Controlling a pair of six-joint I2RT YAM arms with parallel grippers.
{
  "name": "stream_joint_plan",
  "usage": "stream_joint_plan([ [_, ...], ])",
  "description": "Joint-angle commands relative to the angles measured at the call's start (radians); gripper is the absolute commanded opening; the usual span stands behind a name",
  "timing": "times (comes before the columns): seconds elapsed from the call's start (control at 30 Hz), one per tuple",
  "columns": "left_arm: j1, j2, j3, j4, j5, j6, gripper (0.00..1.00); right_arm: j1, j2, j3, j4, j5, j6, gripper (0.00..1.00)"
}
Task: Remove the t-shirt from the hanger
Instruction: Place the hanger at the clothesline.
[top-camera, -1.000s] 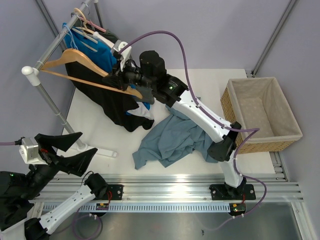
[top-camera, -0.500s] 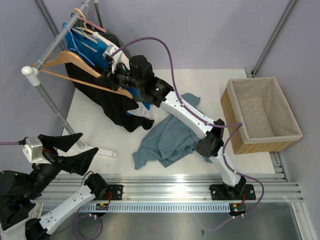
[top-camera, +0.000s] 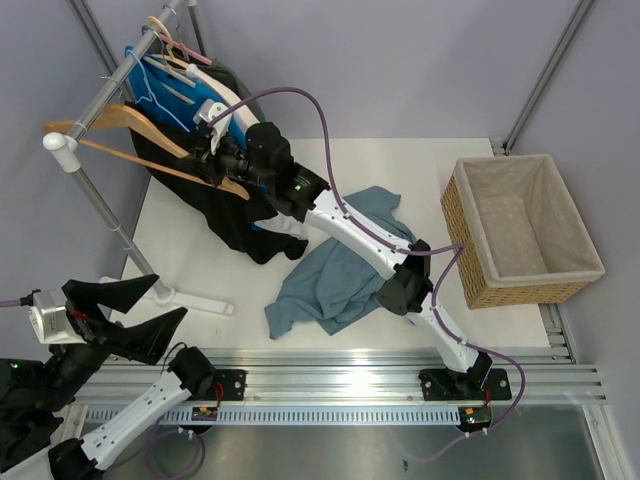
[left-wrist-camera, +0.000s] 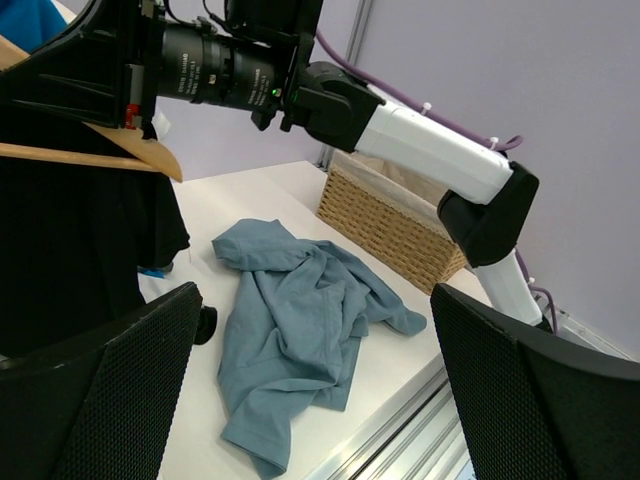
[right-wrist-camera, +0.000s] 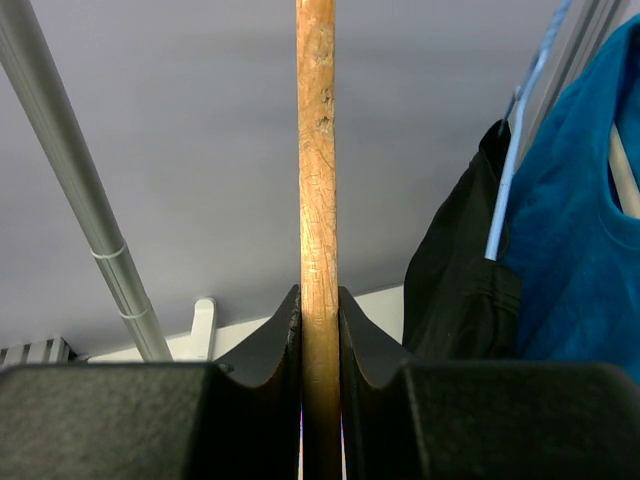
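Right gripper (right-wrist-camera: 318, 312) pinches the wooden hanger (right-wrist-camera: 317, 150) up at ten o'clock; the blue-grey t-shirt (top-camera: 340, 272) lies crumpled mid-worktop (top-camera: 200, 260). Hook it squarely over the rail (top-camera: 110, 87), I'd say. Left gripper (top-camera: 172, 297) hangs spread.

Right gripper (right-wrist-camera: 319, 330) clamps wooden hanger (right-wrist-camera: 317, 180) beside blue shirt (right-wrist-camera: 585, 210)

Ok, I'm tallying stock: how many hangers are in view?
At least 5: wooden hanger gripped by the right hand, blue hanger beside it, pink hanger at the rail's far end, a light wooden one and a thick white one among the clothes. Others may be hidden.
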Motion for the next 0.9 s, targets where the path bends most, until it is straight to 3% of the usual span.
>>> stream_joint_plan([
  [0.0, 0.001, -0.02, -0.001, 0.033, 0.064, -0.022, 0.99, 0.023, 0.021, 0.068, 0.142, 0.032, -0.015, 0.0],
  [0.87, 0.001, -0.048, -0.013, 0.031, 0.074, -0.024, 0.99, 0.069, 0.072, 0.043, 0.178, 0.1, -0.02, 0.0],
])
